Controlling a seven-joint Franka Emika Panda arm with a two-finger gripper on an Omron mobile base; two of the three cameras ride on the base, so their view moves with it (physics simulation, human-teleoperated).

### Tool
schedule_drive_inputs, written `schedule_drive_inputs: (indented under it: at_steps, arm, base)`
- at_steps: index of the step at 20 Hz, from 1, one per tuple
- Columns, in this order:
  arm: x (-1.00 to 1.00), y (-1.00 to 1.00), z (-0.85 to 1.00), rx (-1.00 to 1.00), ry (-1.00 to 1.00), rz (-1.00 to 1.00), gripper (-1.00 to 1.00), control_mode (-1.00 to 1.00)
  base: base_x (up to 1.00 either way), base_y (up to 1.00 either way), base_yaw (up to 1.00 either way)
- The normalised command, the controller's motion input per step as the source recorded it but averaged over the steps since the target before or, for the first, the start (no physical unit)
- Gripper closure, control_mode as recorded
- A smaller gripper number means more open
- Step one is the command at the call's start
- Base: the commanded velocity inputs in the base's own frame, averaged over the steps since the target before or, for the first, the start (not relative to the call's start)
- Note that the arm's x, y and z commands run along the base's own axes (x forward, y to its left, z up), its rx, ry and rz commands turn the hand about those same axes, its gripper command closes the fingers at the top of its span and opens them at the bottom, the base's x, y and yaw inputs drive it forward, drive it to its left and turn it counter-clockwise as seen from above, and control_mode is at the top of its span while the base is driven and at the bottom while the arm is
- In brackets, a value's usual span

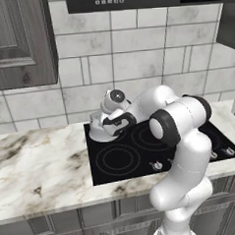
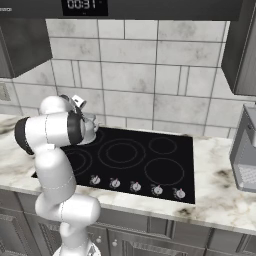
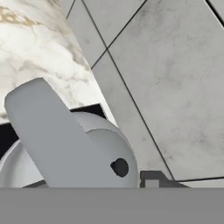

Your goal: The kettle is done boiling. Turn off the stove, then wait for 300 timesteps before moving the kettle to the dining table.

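Marble counter (image 1: 39, 173) runs L–R under grey tiled wall (image 1: 135, 54). Dark panelled upper cabinet (image 1: 16, 42) at top L in left base view; another upper cabinet (image 2: 240, 50) top R in right base view. Microwave w/ lit clock (image 2: 85, 6) overhead. Grey appliance (image 2: 245, 150) on counter's R end. Panelled base cabinets (image 2: 150, 235) below counter front edge.

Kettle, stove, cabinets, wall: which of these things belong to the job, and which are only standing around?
Belong to the job:
- kettle
- stove
- knobs
- claw

Only around:
- marble worktop
- tiled wall
- cabinets
- clock display
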Motion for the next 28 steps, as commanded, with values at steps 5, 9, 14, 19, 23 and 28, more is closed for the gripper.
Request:
schedule_drive_inputs:
  at_steps: [5, 9, 14, 19, 23, 28]
  arm:
    - [-0.04, 0.0, 0.24, -0.03, -0.02, -0.01, 1.0, -1.0]
    - [-0.16, 0.0, 0.36, -0.05, -0.05, -0.02, 1.0, -1.0]
    - [-0.16, 0.0, 0.41, -0.07, -0.08, -0.02, 1.0, -1.0]
    - [-0.16, 0.0, 0.48, -0.09, -0.11, -0.01, 1.0, -1.0]
    - [-0.22, 0.0, 0.45, -0.09, -0.13, -0.01, 1.0, -1.0]
    - [-0.27, 0.0, 0.43, -0.09, -0.11, -0.01, 1.0, -1.0]
  base:
    - [0.0, 0.0, 0.0]
    - [0.0, 0.0, 0.0]
    - [0.0, 0.0, 0.0]
    - [0.0, 0.0, 0.0]
    - [0.0, 0.0, 0.0]
    - [0.0, 0.0, 0.0]
